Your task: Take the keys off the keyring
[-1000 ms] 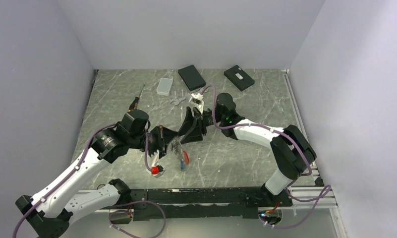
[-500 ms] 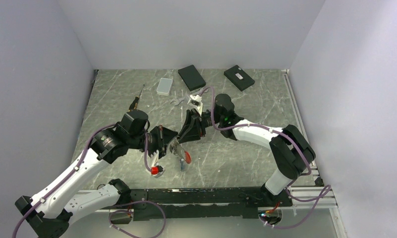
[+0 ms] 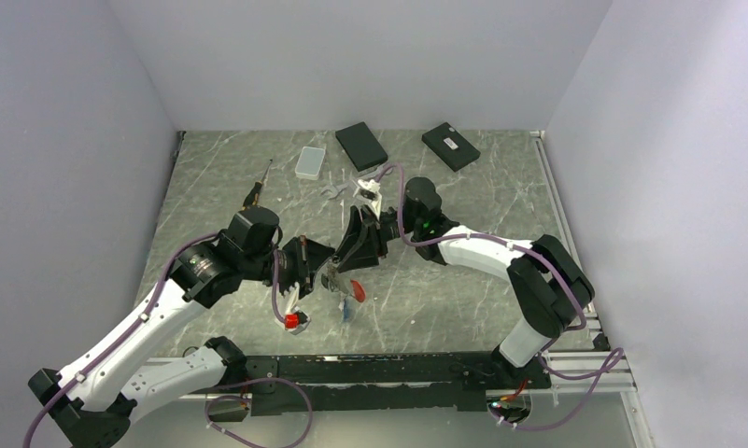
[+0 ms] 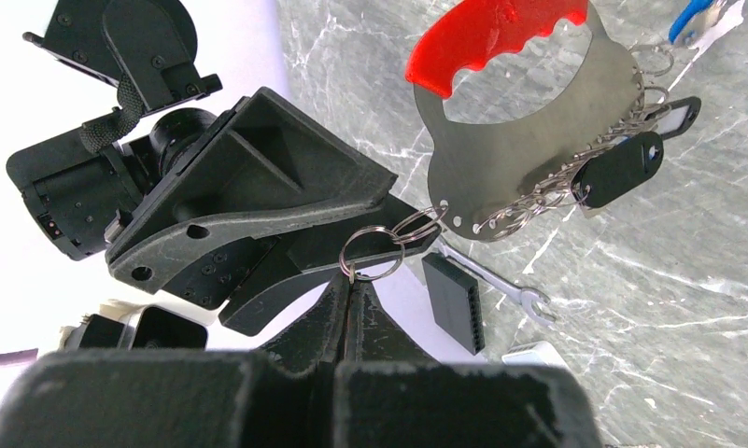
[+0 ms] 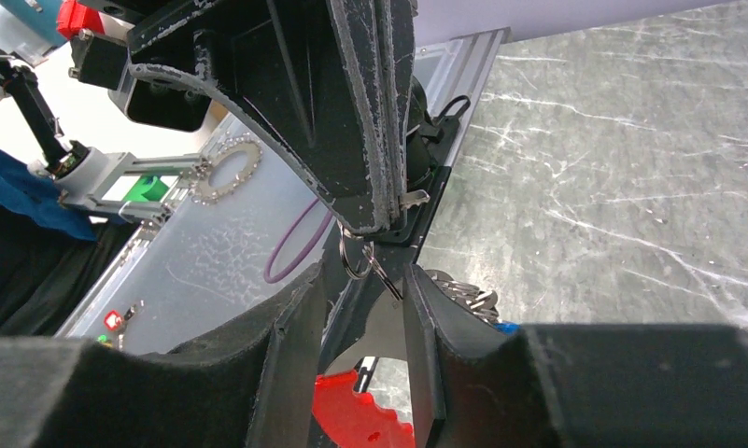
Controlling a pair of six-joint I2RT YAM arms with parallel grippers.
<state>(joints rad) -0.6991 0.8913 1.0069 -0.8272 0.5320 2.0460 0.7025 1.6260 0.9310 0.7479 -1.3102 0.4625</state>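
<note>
Closing from 2 o'clock, your half-open, empty right gripper [image 5: 362, 276] now straddles the red-handled grey metal keyring [image 4: 510, 159], pinched by its thin ring in your shut left gripper [image 4: 351, 286]; the blue-headed metal keys [image 4: 695, 17] look still attached.

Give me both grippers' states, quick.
Left gripper: shut on the small ring of the keyring.
Right gripper: open, jaws either side of the keyring.

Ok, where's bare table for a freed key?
Free: marble between the right arm and near rail, and the far-left corner beyond the screwdriver. Crowded: centre, where left tool and right tool meet at the keyring, and the far edge by the black boxes.
</note>
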